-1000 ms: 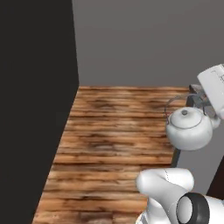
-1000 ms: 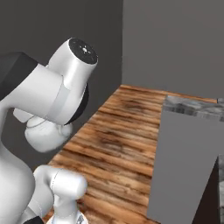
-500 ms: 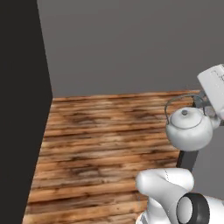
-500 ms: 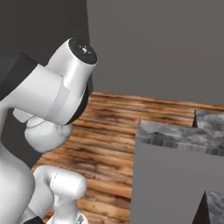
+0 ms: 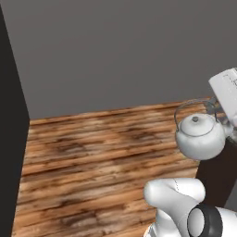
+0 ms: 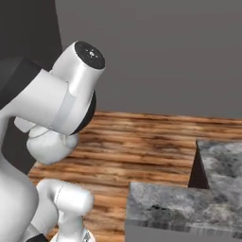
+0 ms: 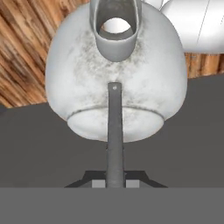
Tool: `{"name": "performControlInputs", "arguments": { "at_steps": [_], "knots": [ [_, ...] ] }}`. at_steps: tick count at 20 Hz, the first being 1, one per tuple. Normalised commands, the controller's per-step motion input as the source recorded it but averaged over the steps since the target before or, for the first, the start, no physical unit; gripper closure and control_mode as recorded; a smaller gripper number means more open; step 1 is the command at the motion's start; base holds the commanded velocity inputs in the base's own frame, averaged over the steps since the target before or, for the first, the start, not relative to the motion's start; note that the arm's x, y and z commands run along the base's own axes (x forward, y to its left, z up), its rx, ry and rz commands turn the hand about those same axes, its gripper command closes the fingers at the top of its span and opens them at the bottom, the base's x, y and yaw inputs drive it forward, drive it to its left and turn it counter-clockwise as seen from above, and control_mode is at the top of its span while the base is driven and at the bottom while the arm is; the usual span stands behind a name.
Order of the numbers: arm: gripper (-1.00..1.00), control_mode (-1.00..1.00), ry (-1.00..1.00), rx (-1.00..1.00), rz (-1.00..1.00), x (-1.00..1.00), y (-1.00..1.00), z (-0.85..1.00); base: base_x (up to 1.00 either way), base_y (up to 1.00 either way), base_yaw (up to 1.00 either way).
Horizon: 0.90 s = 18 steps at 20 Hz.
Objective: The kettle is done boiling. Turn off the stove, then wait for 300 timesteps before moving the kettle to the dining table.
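Hand view: the claw [image 7: 114, 183] is clamped on the kettle's [image 7: 116, 74] thin wire handle, the kettle hanging in the air, spout pointing toward the camera; the marbled counter [image 6: 189, 203] lies ahead to the robot's right.

**No legible writing**

No text, label, brand, number or sign can be read in any of the views. The kettle [image 5: 200, 136] has a plain white body, mottled with grey in the hand view, and carries no mark. The marbled top of the table [image 6: 189, 203] shows veining only, no lettering. The wooden floor [image 5: 92, 157] and the grey wall [image 5: 115, 51] are likewise without any writing.
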Motion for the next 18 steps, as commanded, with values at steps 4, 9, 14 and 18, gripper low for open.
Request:
{"name": "performControlInputs", "arguments": {
  "at_steps": [4, 9, 14, 18],
  "knots": [
    [1.0, 1.0, 0.0, 0.0, 0.0, 0.0, 0.0, 0.0, 1.0, 0.27, -0.45],
    [1.0, 1.0, 0.0, 0.0, 0.0, 0.0, 0.0, 0.0, 0.9, 0.29, -0.52],
    [1.0, 1.0, 0.0, 0.0, 0.0, 0.0, 0.0, 0.0, 0.72, 0.26, -0.6],
    [1.0, 1.0, 0.0, 0.0, 0.0, 0.0, 0.0, 0.0, 0.53, 0.04, -0.67]
  ]
}}
